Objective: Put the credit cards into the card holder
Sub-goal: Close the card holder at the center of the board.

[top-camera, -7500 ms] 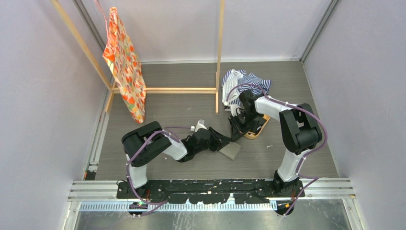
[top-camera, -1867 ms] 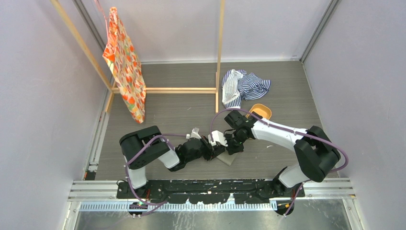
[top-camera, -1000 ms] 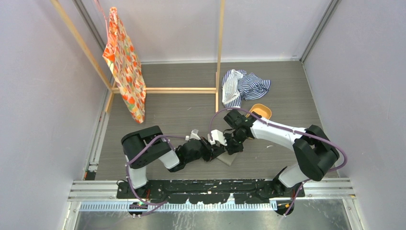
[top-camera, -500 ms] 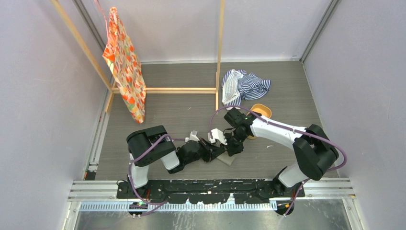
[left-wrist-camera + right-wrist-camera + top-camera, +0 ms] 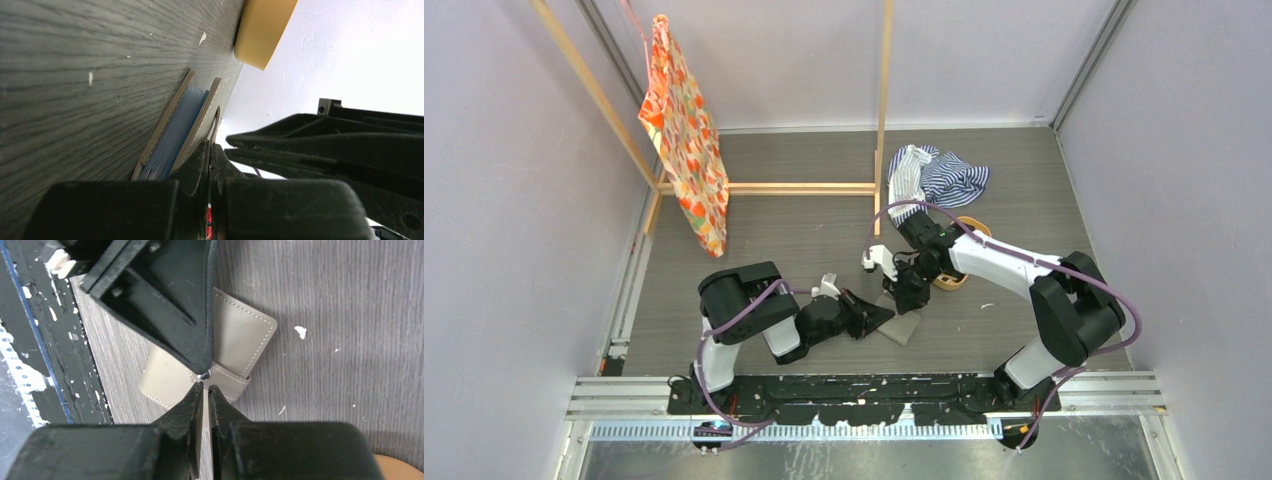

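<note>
From above, my left gripper (image 5: 871,314) reaches low across the table (image 5: 804,240) toward the right; its tip lies on the near-left edge of the card holder (image 5: 906,328), which rests on the table ahead of the gap between my two bases; my right gripper (image 5: 911,297) comes down at the holder's far edge, so both tips meet over it; the orange-tan tray (image 5: 952,284) sits just beyond, partly hidden under my right forearm; a striped cloth (image 5: 944,178) lies bunched farther back, well apart.

In the left wrist view, my left gripper (image 5: 210,150) has its fingers pressed together with nothing between them; its tip bears against the upper flap of the card holder (image 5: 201,116); the holder shows edge-on, flaps slightly parted; pale blue plastic sleeves (image 5: 177,132) sit between the flaps; the tray (image 5: 262,27) stands beyond on the table.

In the right wrist view, my right gripper (image 5: 205,387) points down at the holder's tab (image 5: 230,382); its fingers stand a hair apart, grey leather showing through the slit, nothing seen between them; the tip of my left gripper (image 5: 200,365) comes in from the upper left and rests at the small metal snap (image 5: 202,375); the card holder (image 5: 240,330) lies closed beneath both tips.
</note>
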Motion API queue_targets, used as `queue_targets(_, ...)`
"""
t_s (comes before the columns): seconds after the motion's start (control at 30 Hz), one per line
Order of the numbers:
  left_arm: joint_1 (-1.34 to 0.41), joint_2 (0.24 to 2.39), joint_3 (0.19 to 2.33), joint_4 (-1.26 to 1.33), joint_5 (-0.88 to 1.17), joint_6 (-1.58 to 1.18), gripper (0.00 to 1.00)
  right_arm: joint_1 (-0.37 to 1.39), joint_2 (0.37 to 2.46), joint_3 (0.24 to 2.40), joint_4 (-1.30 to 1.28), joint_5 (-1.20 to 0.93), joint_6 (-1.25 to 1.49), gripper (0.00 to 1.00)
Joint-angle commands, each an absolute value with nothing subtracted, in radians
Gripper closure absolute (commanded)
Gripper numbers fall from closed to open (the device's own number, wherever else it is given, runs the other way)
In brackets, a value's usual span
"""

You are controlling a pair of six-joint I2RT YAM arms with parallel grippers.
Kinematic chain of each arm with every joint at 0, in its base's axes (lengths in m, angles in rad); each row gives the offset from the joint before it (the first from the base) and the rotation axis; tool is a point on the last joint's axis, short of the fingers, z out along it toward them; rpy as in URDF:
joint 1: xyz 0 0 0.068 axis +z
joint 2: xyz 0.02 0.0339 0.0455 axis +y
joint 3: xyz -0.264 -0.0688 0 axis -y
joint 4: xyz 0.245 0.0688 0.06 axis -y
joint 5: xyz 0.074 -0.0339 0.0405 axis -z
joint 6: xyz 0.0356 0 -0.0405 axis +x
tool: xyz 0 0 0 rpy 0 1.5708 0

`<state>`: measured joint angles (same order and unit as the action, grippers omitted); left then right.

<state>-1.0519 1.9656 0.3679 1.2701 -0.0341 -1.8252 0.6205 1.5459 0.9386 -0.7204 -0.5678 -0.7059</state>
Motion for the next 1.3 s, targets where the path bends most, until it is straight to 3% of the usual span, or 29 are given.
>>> queue_targets(0.0, -1.059, 2.027, 0.341, 1.153, -0.043, -1.822, 1.00, 0.623, 1.566, 0.966, -0.658, -0.522, -0.646, 0.86)
queue_targets(0.53, -1.058, 2.037, 0.331, 1.179, -0.051, -1.828, 0.99, 0.696, 1.590, 0.963, -0.666, -0.463, -0.692, 0.86)
queue_targets(1.07, -1.057, 1.977, 0.305, 1.174, -0.067, -1.812, 0.73, 0.718, 1.631, 0.980, -0.633, -0.381, -0.630, 0.86)
queue_targets(1.27, -1.058, 1.923, 0.301, 1.128, -0.071, -1.778, 0.73, 0.717, 1.644, 0.996, -0.644, -0.398, -0.620, 0.86)
